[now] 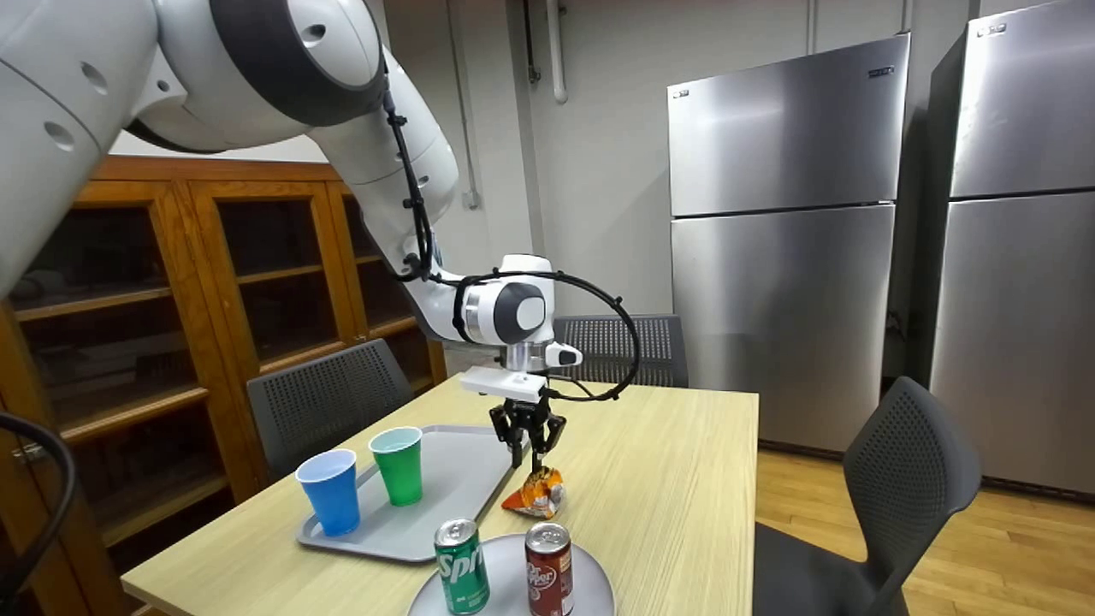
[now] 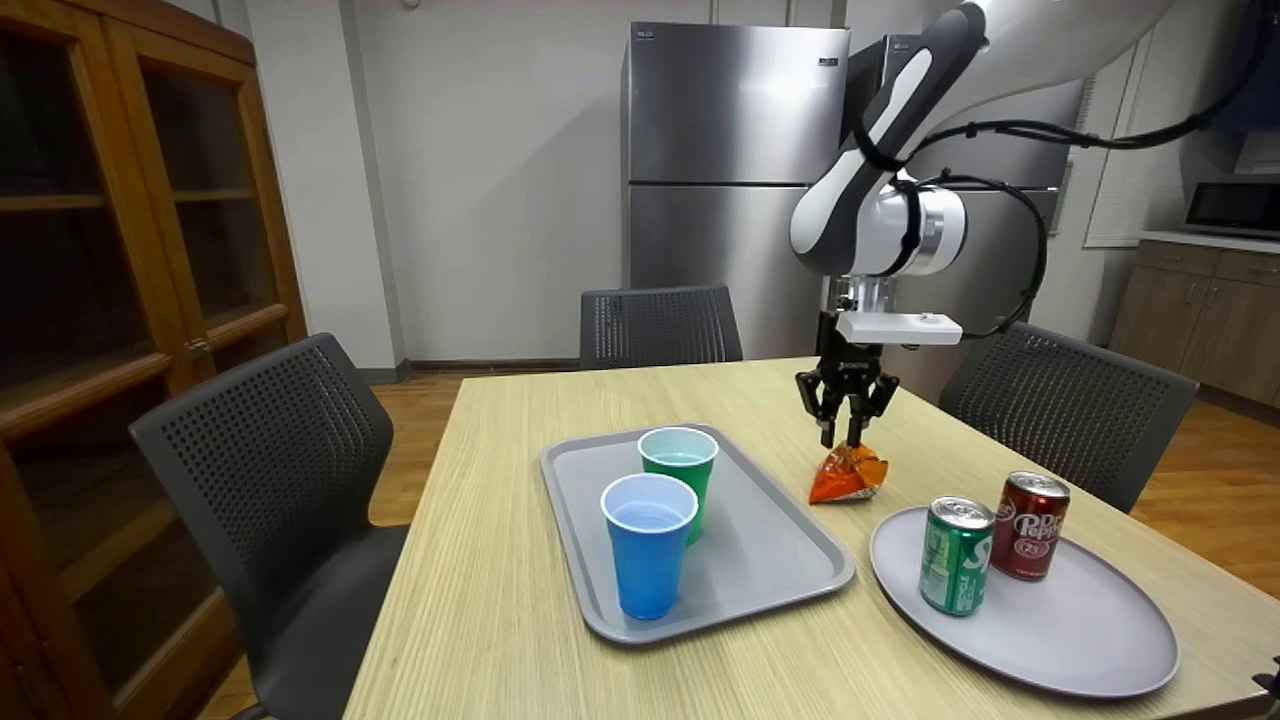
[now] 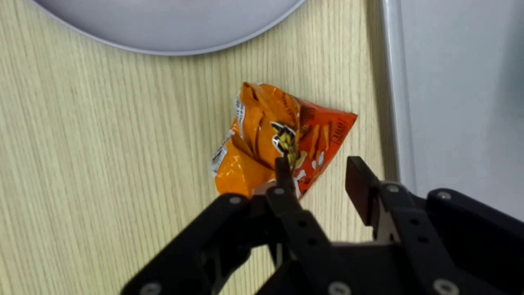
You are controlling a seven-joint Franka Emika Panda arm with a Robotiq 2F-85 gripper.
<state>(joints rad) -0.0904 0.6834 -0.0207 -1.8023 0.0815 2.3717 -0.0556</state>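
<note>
My pincer (image 3: 318, 166) is parted to a moderate width, its two black, square-ended fingers (image 3: 362, 188) directed downward. Through the gap, the wrist view shows the red edge of the bag (image 3: 266, 135) and the grained worktop (image 3: 102, 143). One finger overlaps the bag in that view; the other lies clear of it, toward the tray (image 2: 760, 540). Whether the overlapping finger touches the bag, I cannot determine.

The bag rests on the worktop between the tray and the plate (image 2: 1080, 620), near both but apart from them. Its film is glossy and creased, orange on one side and red on the other, with folded ridges, silvery edges and a pointed corner directed at the tray. A printed figure shows on its face.

The tray is grey, rectangular and smooth, with rounded corners and a raised rim. It carries the blue cup (image 1: 331, 494) and the green cup (image 1: 399, 470), both upright, pale inside and tapered toward the base. The plate is grey, round and low-rimmed. It carries the green can (image 2: 957, 560) and the red can (image 2: 1028, 530), upright metal cylinders with silvery lids.

Around the worktop I register chairs (image 2: 270, 450) with dark, perforated backs, fridges (image 1: 783, 282) of brushed metal and a wooden cabinet (image 1: 278, 275) with glazed doors.
</note>
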